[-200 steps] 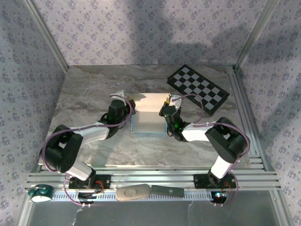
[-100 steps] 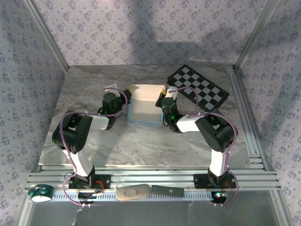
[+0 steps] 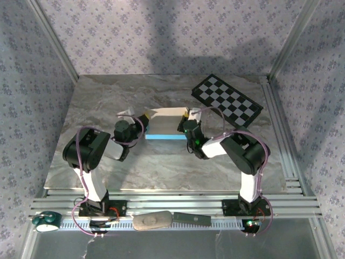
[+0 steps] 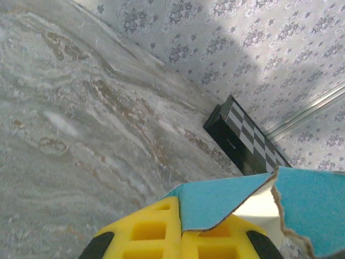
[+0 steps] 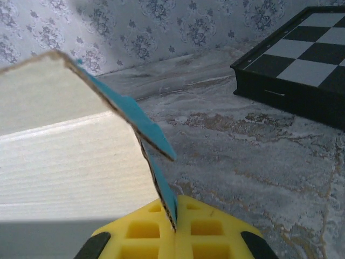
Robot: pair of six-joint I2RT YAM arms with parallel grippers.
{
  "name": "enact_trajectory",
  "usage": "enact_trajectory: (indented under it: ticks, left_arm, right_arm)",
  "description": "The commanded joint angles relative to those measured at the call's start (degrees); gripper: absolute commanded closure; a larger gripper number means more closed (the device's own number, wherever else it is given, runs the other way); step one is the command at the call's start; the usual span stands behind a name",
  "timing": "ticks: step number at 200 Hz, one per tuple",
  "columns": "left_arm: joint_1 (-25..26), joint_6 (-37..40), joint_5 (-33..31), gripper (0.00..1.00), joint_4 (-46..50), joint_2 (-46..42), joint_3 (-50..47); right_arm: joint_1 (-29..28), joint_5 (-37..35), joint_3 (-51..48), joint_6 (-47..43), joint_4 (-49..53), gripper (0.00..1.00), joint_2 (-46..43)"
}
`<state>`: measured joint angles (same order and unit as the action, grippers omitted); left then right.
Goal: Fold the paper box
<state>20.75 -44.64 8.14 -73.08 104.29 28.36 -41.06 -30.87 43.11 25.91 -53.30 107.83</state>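
The marble table [image 3: 108, 162] carries everything, with the checkerboard [image 3: 227, 100] lying flat at its far right, well apart from the work. The paper box [image 3: 166, 120] sits near the middle of the table. Its long axis runs left to right, its white inner face tips up toward the far side, and a turquoise strip shows along its near edge.

Both arms reach in low from the near edge and meet the box at opposite ends, so neither is nearer than the other. The left gripper [image 3: 142, 118] is at the left end and the right gripper [image 3: 186, 121] at the right end, with the card spanning the gap between them.

In the left wrist view, the left gripper [image 4: 180, 237] has its yellow pads clamped together on a turquoise flap of the paper box [image 4: 226, 199]. In the right wrist view, the right gripper [image 5: 175, 226] likewise pinches a thin edge of card. That flap stands upright beside the white panel of the box [image 5: 64, 162].

The next fold likely depends on both ends moving together along that left-right line.
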Motion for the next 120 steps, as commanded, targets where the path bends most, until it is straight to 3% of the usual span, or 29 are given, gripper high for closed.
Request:
enact_trajectory:
  ticks: [1,120]
  left_arm:
    - [-0.19,-1.77,-1.98,1.0,-6.34,-1.83,-1.64]
    - [5.76,3.24,-7.81,1.0,-2.31,-8.24,-7.68]
  right_arm:
    - [0.24,-4.89,-3.9,0.83,-1.59,1.0,0.65]
    - [-2.87,-5.48,-7.91,3.63,8.34,1.0,-6.36]
